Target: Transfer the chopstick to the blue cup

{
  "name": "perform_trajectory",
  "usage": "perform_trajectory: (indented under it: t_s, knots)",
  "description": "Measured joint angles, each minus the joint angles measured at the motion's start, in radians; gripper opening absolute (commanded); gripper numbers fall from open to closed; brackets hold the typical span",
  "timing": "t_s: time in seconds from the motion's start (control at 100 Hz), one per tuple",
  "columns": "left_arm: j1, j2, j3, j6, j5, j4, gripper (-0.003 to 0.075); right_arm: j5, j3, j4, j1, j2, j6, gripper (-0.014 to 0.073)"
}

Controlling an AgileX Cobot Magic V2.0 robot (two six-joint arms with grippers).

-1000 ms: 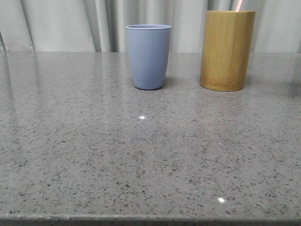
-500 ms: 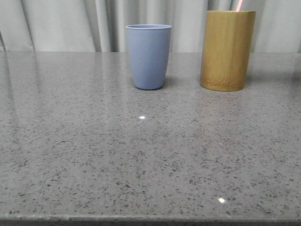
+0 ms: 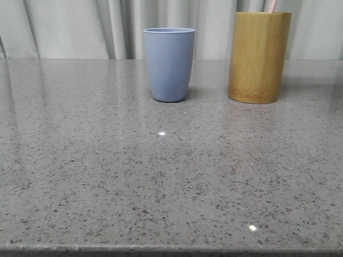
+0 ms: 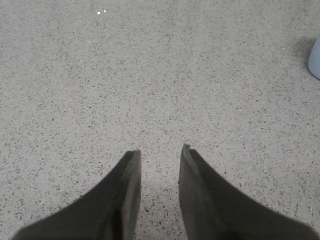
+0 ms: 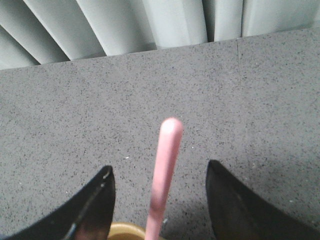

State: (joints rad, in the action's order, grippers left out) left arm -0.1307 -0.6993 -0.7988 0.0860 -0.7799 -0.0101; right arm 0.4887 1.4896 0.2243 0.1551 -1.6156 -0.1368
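Between the earlier front pictures and this one, nothing on the table is seen to have shifted: both cups are standing where they stood, and the pink tip above the bamboo cup is showing at the same spot.

Nearest, a wide stretch of the grey speckled table (image 3: 161, 176) is lying bare. In the left wrist view, the left gripper (image 4: 161, 148) is being held over the speckled surface with its dark fingers parted and nothing between them; a sliver of the blue cup (image 4: 315, 57) is showing at the frame's edge.

Farther back, the blue cup (image 3: 169, 64) is standing upright near the table's far edge, at about the middle. To its right, well apart, the bamboo cup (image 3: 259, 57) is standing upright, and the chopstick (image 3: 272, 6) is resting in it, its tip rising above the rim.

In the right wrist view, the right gripper (image 5: 159, 171) is being held spread wide about the chopstick (image 5: 165, 170), its fingers clear of the stick on both sides, over the bamboo cup's rim (image 5: 127, 231). Behind everything, a pale curtain (image 3: 75, 27) is hanging.
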Motion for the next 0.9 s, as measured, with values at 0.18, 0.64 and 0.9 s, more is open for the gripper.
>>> perform_trajectory:
  t_s: [0.18, 0.64, 0.9]
  knots:
    - [0.000, 0.000, 0.000, 0.000, 0.000, 0.000, 0.0188, -0.037, 0.000, 0.000, 0.000, -0.003, 0.000, 0.0359]
    - [0.000, 0.000, 0.000, 0.000, 0.000, 0.000, 0.0188, -0.052, 0.002, 0.003, 0.000, -0.004, 0.000, -0.0020]
    - [0.000, 0.000, 0.000, 0.000, 0.000, 0.000, 0.0188, -0.068, 0.002, 0.003, 0.000, -0.004, 0.000, -0.0033]
